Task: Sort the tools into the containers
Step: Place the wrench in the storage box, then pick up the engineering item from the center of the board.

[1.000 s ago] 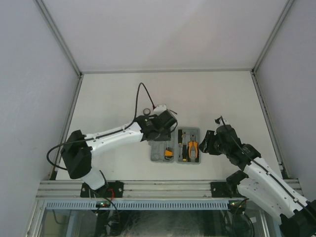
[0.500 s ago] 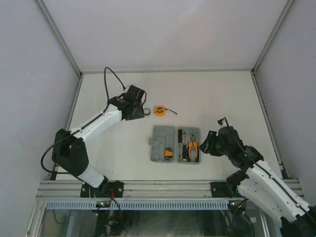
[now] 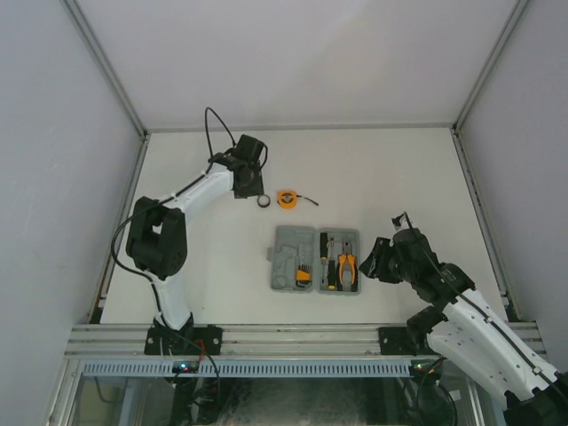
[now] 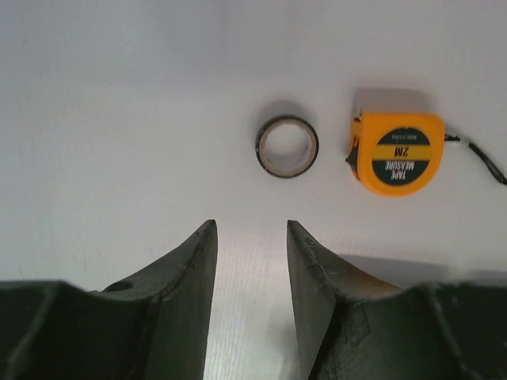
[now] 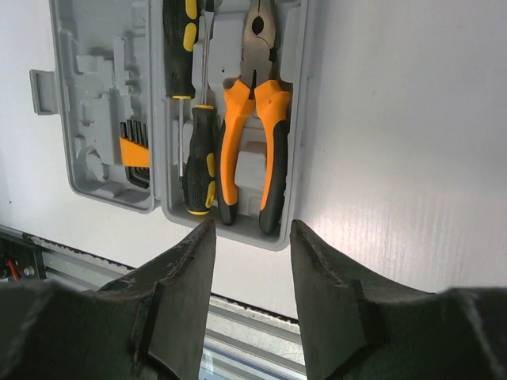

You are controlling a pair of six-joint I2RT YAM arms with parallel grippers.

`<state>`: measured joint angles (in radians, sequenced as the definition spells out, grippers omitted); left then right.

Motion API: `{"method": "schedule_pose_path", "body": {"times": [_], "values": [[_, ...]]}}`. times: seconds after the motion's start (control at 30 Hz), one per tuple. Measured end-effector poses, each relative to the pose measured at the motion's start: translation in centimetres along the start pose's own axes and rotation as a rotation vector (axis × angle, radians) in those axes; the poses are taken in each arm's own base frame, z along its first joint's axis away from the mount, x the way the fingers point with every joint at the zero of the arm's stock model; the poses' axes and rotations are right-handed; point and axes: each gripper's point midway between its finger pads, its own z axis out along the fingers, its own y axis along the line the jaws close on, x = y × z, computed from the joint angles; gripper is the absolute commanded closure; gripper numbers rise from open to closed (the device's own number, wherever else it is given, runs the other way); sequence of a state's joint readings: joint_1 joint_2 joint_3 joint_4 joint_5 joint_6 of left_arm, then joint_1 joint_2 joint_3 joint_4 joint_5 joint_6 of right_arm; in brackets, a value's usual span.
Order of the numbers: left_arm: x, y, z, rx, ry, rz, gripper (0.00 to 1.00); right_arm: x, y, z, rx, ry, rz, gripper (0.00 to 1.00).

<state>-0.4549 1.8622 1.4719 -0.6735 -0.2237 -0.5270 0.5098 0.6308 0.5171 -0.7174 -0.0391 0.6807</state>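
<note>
Left of centre, toward the back of the table (image 3: pixel 399 169), the left gripper (image 4: pixel 249 231) hovers just beside the small black ring (image 4: pixel 287 147), fingers apart, nothing between them. The round orange tape measure (image 4: pixel 398 152) lies just right of the ring, not touching it. Both are well apart from the grey tool case (image 3: pixel 284 241), which lies open mid-table, nearer the arms. The case's right half holds the pliers (image 5: pixel 253 119) and two screwdrivers (image 5: pixel 194 170); the left half holds the hex-key set (image 5: pixel 135 150), with other recesses bare. The right gripper (image 5: pixel 252 226) hangs just right of the case, jaws apart, empty.

Step in hand, likely: approach for picking up the ring, since the wrist view has it almost in line with the finger gap. The next move calls for shifting slightly toward the ring, dropping until the fingers straddle its rim, then closing without nudging the tape measure. The ring is low and flat, so the fingertips must get close to the table or the grip may slip. The carry would then go to a free recess in the case.
</note>
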Motion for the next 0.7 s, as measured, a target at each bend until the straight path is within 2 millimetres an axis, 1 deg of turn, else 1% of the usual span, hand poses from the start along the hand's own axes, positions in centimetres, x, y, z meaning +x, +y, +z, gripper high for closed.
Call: {"method": "schedule_pose_path", "body": {"times": [0.07,0.13,0.3,0.43,0.7], "values": [[-1.0,-0.1,0.6,0.002,-0.013,-0.007,0.57,0.0,0.0,0.0,0.000,0.000,0.000,0.57],[-1.3,0.1,1.2,-0.001,-0.008,-0.007,0.57,0.0,0.0,0.0,0.000,0.000,0.000,0.57],[-0.3,0.2,3.0,-0.006,0.039,0.004,0.57,0.0,0.0,0.0,0.001,0.001,0.000,0.57],[0.5,-0.1,3.9,-0.001,0.073,0.010,0.57,0.0,0.0,0.0,0.002,0.000,-0.001,0.57],[-0.2,-1.0,4.7,0.016,0.085,0.009,0.57,0.0,0.0,0.0,0.002,0.001,-0.002,0.57]]}}
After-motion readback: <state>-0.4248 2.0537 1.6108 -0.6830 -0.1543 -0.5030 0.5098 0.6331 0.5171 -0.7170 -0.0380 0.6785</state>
